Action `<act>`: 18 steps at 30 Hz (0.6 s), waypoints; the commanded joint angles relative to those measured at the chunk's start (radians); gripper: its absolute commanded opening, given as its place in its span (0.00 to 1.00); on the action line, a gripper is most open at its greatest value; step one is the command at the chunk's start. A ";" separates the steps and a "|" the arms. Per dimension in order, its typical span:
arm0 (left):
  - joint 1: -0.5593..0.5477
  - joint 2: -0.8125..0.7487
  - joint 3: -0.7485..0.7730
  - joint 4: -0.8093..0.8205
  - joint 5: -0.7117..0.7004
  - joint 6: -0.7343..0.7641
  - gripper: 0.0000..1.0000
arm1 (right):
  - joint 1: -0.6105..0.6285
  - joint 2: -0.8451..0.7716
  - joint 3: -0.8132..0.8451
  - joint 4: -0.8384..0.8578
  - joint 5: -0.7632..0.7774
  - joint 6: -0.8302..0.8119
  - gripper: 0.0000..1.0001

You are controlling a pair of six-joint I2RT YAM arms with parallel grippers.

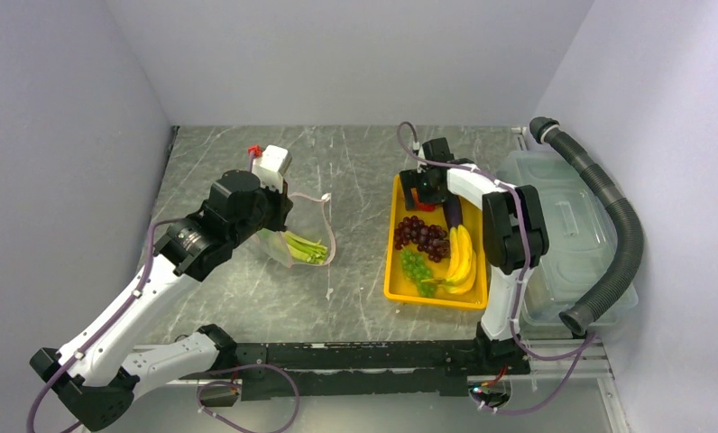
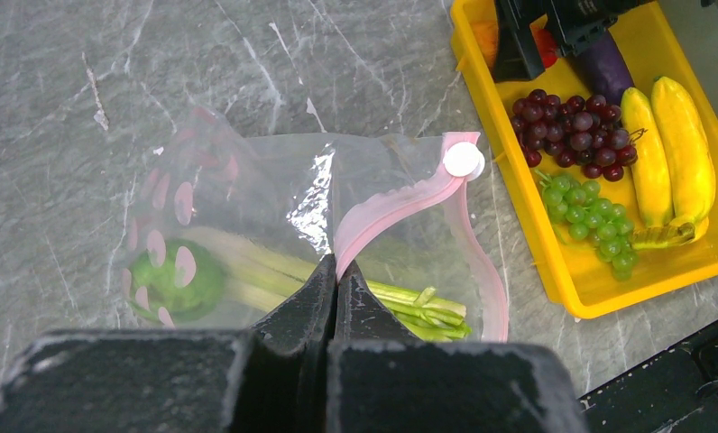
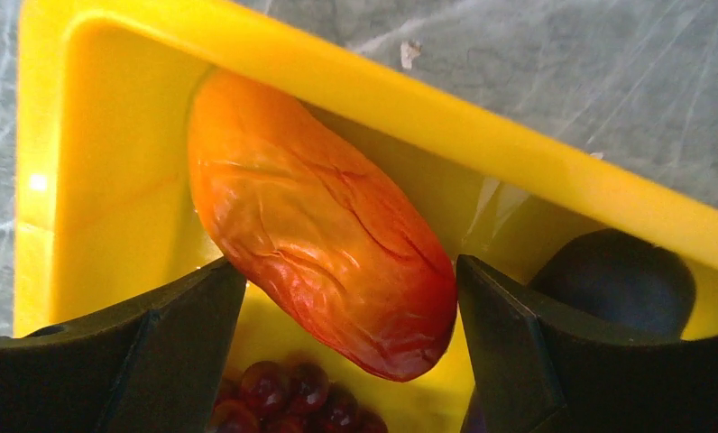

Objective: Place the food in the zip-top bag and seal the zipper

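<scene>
The clear zip-top bag [image 2: 274, 194] lies left of centre on the table, holding a pale green celery stalk [image 2: 418, 302] and a green leafy piece [image 2: 170, 280]. My left gripper [image 2: 335, 271] is shut on the pink zipper [image 2: 400, 203], holding the mouth up; the bag spreads to both sides of the gripper [image 1: 279, 215]. My right gripper [image 3: 348, 266] is open, straddling an orange piece [image 3: 319, 225] in the yellow tray's [image 3: 112, 180] far corner. Purple grapes [image 1: 421, 236], green grapes [image 1: 416, 267] and bananas [image 1: 462, 257] lie in the tray.
A dark purple piece [image 1: 452, 212] lies in the tray [image 1: 432, 298] beside the right gripper [image 1: 425, 191]. A translucent lidded bin [image 1: 563, 234] and a black ribbed hose [image 1: 612, 225] fill the right side. Walls stand on three sides.
</scene>
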 commanded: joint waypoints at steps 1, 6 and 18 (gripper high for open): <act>0.004 -0.014 0.008 0.031 -0.011 0.004 0.00 | 0.018 -0.075 -0.035 0.039 0.026 0.009 0.89; 0.004 -0.017 0.007 0.031 -0.010 0.003 0.00 | 0.033 -0.100 -0.062 0.069 0.055 0.029 0.79; 0.004 -0.019 0.007 0.032 -0.010 0.002 0.00 | 0.054 -0.155 -0.075 0.060 0.112 0.032 0.33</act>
